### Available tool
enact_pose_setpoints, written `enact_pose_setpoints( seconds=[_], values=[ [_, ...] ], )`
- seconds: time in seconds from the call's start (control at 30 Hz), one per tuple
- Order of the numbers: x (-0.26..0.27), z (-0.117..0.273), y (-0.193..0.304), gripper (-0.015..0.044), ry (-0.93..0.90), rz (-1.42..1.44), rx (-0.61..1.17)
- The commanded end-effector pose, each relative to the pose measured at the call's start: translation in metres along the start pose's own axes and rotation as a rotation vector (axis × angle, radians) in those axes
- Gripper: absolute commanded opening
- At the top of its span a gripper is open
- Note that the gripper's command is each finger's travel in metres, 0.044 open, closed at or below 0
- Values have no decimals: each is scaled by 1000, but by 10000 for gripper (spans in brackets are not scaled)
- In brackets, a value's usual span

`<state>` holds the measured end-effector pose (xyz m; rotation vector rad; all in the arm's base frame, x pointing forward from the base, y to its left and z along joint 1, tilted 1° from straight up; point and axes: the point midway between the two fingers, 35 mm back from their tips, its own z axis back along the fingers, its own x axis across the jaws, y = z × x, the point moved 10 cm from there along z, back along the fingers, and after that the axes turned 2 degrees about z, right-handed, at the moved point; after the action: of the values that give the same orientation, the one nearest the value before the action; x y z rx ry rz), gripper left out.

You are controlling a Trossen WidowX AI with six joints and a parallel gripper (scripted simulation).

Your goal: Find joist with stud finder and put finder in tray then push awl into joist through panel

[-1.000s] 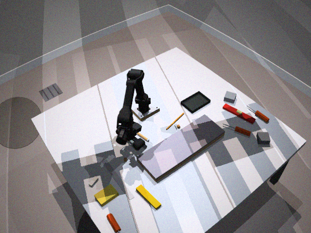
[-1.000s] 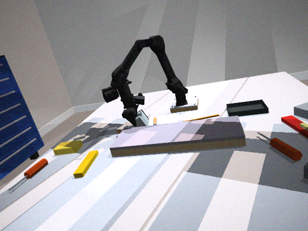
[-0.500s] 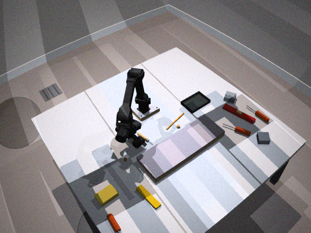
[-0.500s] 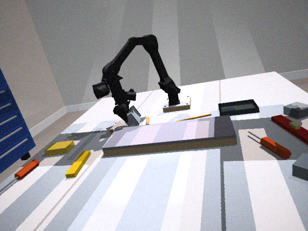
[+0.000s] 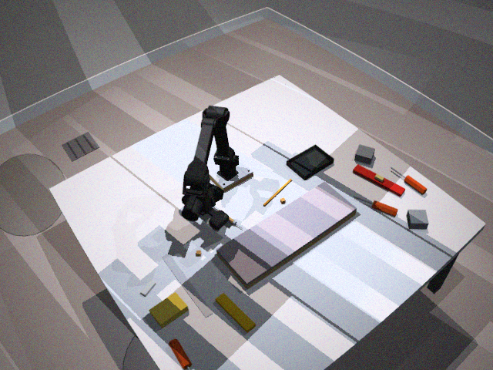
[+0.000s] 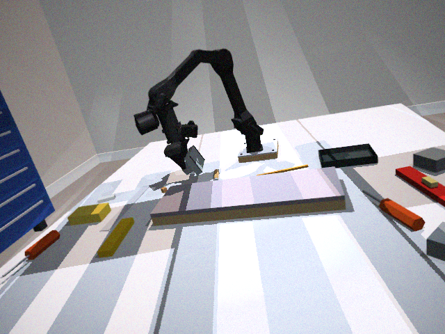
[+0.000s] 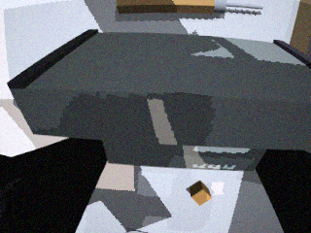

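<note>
The stud finder, a grey box with dark end edges point(image 6: 194, 160) point(image 7: 160, 63), is tilted between the fingers. My gripper point(image 6: 186, 168) point(image 7: 182, 136) is shut on it, left of the floor panel; whether its bottom touches the table I cannot tell. The floor panel point(image 5: 290, 234) point(image 6: 251, 194) is a pale mauve slab with wooden sides; no hole shows and the joist is hidden. The awl point(image 5: 231, 220) point(image 6: 215, 175) point(image 7: 165, 6), with a wooden handle and metal shaft, lies just beyond the stud finder, near the panel's corner. The black tray point(image 5: 310, 161) point(image 6: 348, 156) stands empty behind the panel.
A pencil point(image 5: 277, 193) point(image 6: 284, 170) lies between arm base and panel. A small wooden cube point(image 5: 198, 253) point(image 7: 200, 192) lies near the gripper, another point(image 5: 283, 200) near the pencil. Yellow blocks point(image 5: 169, 309) point(image 5: 235, 312) lie left; a red level point(image 5: 378, 181), orange screwdrivers and grey blocks right.
</note>
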<state>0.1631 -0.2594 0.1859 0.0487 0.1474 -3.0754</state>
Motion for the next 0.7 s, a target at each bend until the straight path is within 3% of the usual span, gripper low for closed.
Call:
enact_pose_setpoints(
  seconds=[0.0, 0.67],
  values=[
    [0, 9, -1, 0, 2, 1, 7],
    [-1, 7, -11, 0, -4, 2, 85]
  ],
)
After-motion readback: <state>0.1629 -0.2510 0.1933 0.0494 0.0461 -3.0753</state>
